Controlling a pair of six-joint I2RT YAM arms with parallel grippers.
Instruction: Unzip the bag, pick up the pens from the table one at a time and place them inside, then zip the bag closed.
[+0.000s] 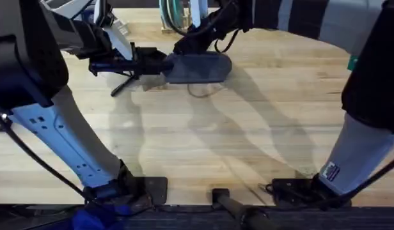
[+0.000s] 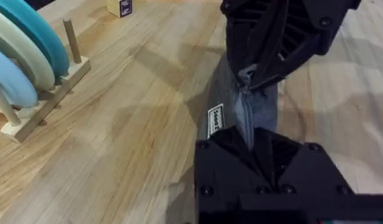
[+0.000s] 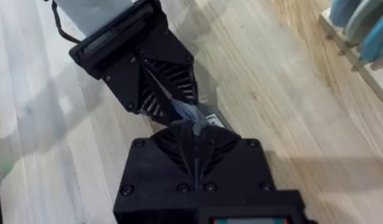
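The table [image 1: 203, 140] is a light wooden plank top with pale grain, and at its far edge you can see a wooden peg rack with round plates [image 2: 23, 56] in blue and cream colours.

The bag [image 1: 197, 67] is held upright on its edge on the far middle part of the table, long side across, between the two arms. Both grippers are on it now. The left gripper [image 1: 160, 64] is closed on the left end of the bag and holds the fabric there. The right gripper [image 2: 249, 79] has its fingers pinched together on the zipper line, and I judge that it holds the small pull tab, because a small grey piece sits between the tips in the left wrist view.

So the step in hand is the zipper. I cannot tell if you are at the opening or at the closing. A slim dark thing [image 1: 122, 86] sticks out from the left gripper just beside the left end of the bag. It is part of the gripper, not one of the pens.

For the next move you need the left gripper to keep the end fixed while the right one draws the tab straight along the teeth.

The bag is blue-grey fabric with rounded ends and a small white label [image 2: 215, 119] near the zipper.
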